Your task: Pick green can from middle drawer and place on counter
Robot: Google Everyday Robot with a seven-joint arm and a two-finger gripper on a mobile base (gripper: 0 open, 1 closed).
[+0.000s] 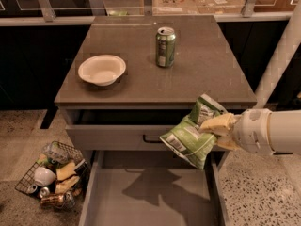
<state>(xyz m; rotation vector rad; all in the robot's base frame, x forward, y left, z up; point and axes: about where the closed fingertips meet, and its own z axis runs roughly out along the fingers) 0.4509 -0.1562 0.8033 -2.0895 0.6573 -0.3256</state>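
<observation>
Camera view, one green can (187, 138), gripper (217, 133) over drawer (122, 201)

A white bowl (102, 69) sits at upper left of the frame, with an upright green soda can (165, 46) at upper centre. A wire basket (22, 185) of trash stands on the speckled floor (263, 192) at lower left. The gripper (212, 133) is at right centre.

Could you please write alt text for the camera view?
The end effector, reaching in from the right, grips a green snack bag above the open drawer, near the front edge of the counter. A soda can and a white bowl stand on the counter; a basket of trash sits on the floor.
</observation>
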